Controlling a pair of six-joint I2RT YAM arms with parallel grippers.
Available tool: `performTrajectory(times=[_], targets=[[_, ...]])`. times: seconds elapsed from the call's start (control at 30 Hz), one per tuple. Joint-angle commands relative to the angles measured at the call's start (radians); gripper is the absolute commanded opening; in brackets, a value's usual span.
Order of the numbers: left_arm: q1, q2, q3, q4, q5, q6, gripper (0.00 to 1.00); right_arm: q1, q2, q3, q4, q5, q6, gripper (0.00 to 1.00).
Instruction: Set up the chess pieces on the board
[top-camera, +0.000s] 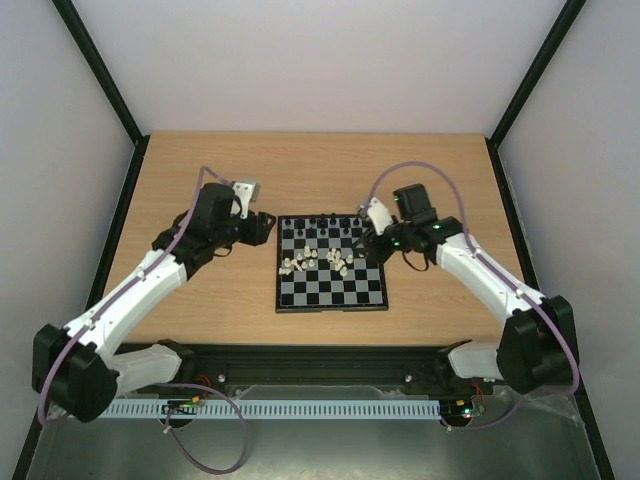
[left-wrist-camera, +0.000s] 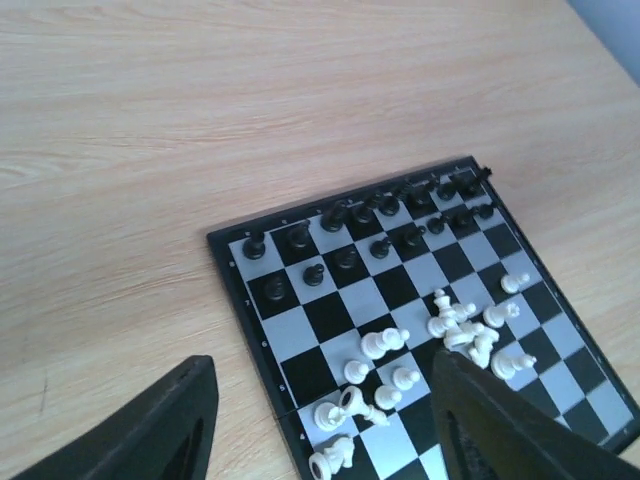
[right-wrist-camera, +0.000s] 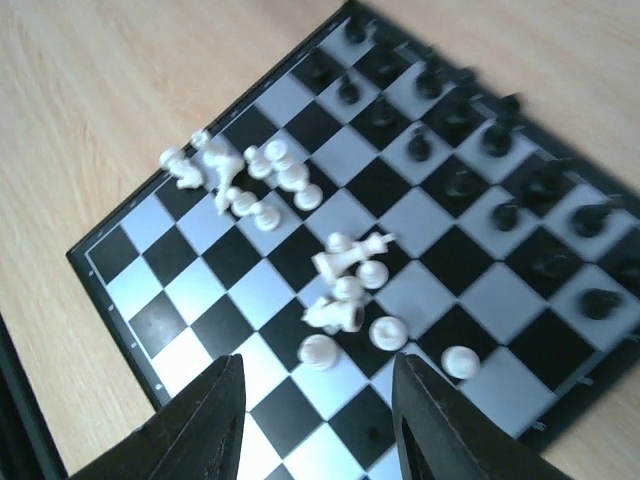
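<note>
Black pieces (left-wrist-camera: 345, 258) stand ranked on the board (left-wrist-camera: 222, 245) — white pieces (left-wrist-camera: 465, 330) lie jumbled, unplaced; left tool (left-wrist-camera: 322, 400) and right tool (right-wrist-camera: 318, 400) gape empty.

White-shelled arms (top-camera: 140, 285) with black joints (top-camera: 75, 368) carry lilac cables (top-camera: 420, 165).

Wooden table (top-camera: 320, 170) — pale, perhaps lilac walls (top-camera: 320, 60).

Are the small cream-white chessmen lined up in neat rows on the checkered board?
No, the cream-white chessmen sit jumbled across the checkered board, several toppled.
</note>
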Motion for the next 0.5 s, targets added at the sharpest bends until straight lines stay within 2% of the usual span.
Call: performTrajectory(times=[0.0, 0.23, 0.47], targets=[[-0.005, -0.105, -0.119, 0.083, -0.113, 0.076, 0.63, 0.092, 0.083, 0.027, -0.062, 0.107, -0.074, 0.41], [-0.004, -0.119, -0.113, 0.056, -0.214, 0.064, 0.64, 0.188, 0.219, 0.092, -0.112, 0.207, -0.1, 0.39], [-0.005, -0.103, -0.108, 0.042, -0.25, 0.061, 0.64, 0.215, 0.306, 0.122, -0.125, 0.22, -0.106, 0.38]])
